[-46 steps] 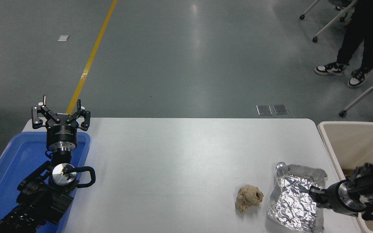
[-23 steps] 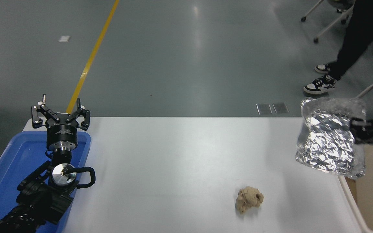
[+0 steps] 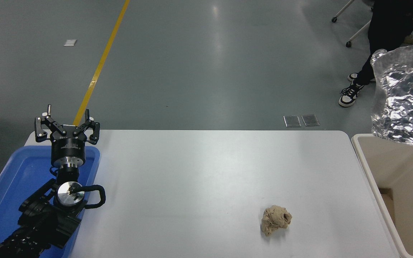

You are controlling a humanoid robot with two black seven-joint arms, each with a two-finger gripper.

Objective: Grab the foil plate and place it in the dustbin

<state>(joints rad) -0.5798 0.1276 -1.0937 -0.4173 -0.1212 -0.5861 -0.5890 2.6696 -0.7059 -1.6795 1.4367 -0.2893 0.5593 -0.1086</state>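
The foil plate, shiny crinkled silver, hangs tilted in the air at the right edge of the head view, above the far end of the beige dustbin. The dustbin stands off the table's right end, and its deep inside shows a brown patch low down. My right gripper is out of the picture, so what holds the plate is hidden. My left gripper is open and empty, parked at the lower left over the blue tray.
A crumpled brown paper ball lies on the white table at the front right. A blue tray sits under my left arm. A person's dark legs and chair legs stand beyond the table's far right.
The foil plate has gone from lying on the table by the paper ball to high in the air over the dustbin, up and to the right. My right gripper has left the picture.
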